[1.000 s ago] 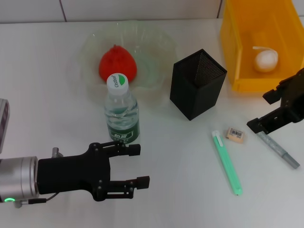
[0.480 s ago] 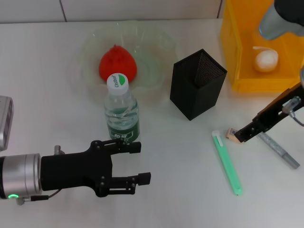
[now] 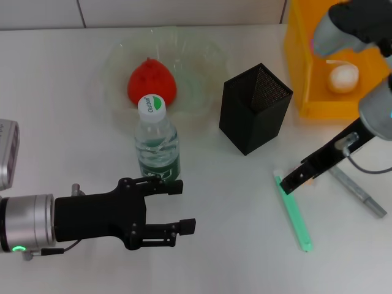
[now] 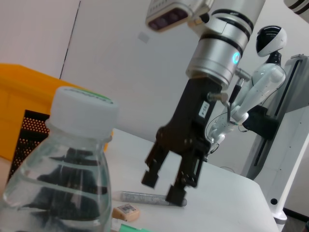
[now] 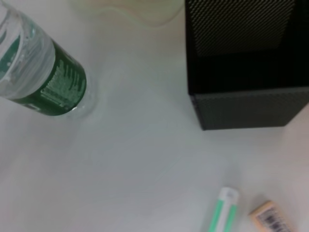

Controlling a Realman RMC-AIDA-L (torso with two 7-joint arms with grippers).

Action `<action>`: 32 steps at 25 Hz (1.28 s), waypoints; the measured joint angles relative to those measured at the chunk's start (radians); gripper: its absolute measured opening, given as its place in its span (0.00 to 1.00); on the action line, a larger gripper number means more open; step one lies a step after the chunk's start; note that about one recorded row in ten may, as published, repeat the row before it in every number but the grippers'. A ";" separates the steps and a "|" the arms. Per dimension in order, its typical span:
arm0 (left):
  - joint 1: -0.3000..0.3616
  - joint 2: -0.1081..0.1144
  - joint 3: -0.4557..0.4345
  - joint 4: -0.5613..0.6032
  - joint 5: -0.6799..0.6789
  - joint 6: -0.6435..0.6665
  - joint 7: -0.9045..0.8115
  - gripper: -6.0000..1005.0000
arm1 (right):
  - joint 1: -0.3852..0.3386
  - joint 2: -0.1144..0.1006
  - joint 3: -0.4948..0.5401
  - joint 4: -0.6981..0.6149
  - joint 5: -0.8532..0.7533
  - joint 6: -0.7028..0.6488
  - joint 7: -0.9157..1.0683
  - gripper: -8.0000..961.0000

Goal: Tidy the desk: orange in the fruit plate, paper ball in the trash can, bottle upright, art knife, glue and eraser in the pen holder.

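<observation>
My right end effector (image 3: 293,182), jaws apart and empty, hangs above the eraser (image 5: 270,218) lying on the worktop near the pen holder (image 3: 254,108); next, descend and close.

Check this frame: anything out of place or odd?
Nothing spilled or damaged. Three items lie loose on the desk beside the pen holder: the green art knife, the eraser and the grey glue stick.

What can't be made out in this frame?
- Eraser: head view, hidden behind the right gripper; right wrist view, cut off by the picture's edge.
- Pen holder contents: inside too dark in the head and right wrist views.
- Bottle label text: too small in the head view.
- Left gripper: idle beside the bottle.
</observation>
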 joint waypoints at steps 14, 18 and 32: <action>-0.007 -0.001 0.000 -0.022 0.001 -0.030 0.003 0.81 | 0.059 0.000 -0.104 0.159 0.018 0.084 0.071 0.87; -0.011 -0.001 0.000 -0.035 0.001 -0.032 0.007 0.81 | 0.070 -0.001 -0.109 0.190 0.014 0.113 0.074 0.87; -0.010 0.000 0.000 -0.053 0.001 -0.039 0.001 0.81 | 0.136 0.000 -0.135 0.295 -0.013 0.184 0.064 0.81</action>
